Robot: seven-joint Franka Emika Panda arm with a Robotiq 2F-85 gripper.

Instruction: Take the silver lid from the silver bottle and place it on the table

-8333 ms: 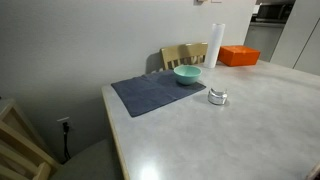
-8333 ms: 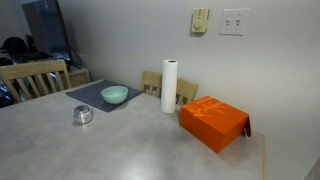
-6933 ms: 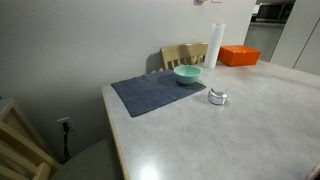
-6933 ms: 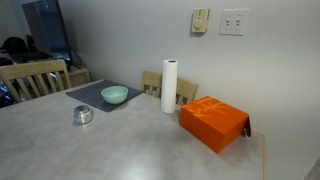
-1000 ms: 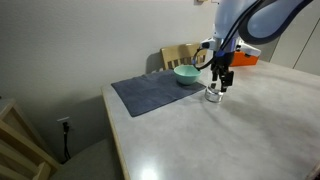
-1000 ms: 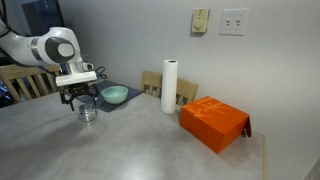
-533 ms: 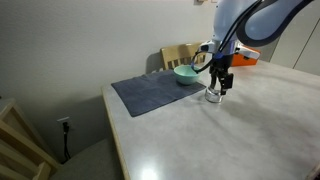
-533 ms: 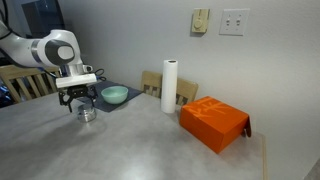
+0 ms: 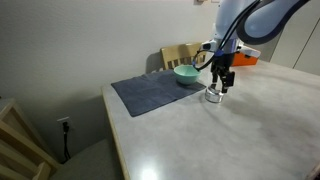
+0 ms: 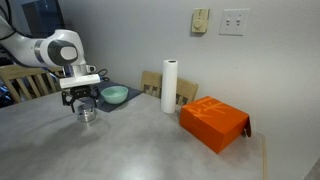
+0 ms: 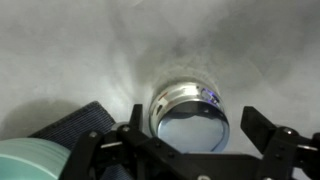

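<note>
The squat silver bottle [image 9: 215,97] stands on the pale table [image 9: 230,135] just off the mat's corner; it also shows in an exterior view [image 10: 85,115]. The silver lid [image 11: 192,128] sits on top of the bottle [image 11: 175,97] in the wrist view, flat and shiny. My gripper [image 11: 196,140] hangs straight above it, open, with one finger on each side of the lid and a gap to both. In both exterior views the gripper [image 9: 220,88] [image 10: 83,103] is low over the bottle.
A teal bowl [image 9: 187,74] rests on the dark grey-blue mat [image 9: 155,92] close behind the bottle. A tall white cylinder [image 10: 169,87] and an orange box [image 10: 213,122] stand farther along the table. Wooden chairs [image 9: 184,54] stand at the table's edges.
The arm has come into the scene and settled over the bottle. In the last second the gripper has dropped slightly; bottle and lid have not moved.
</note>
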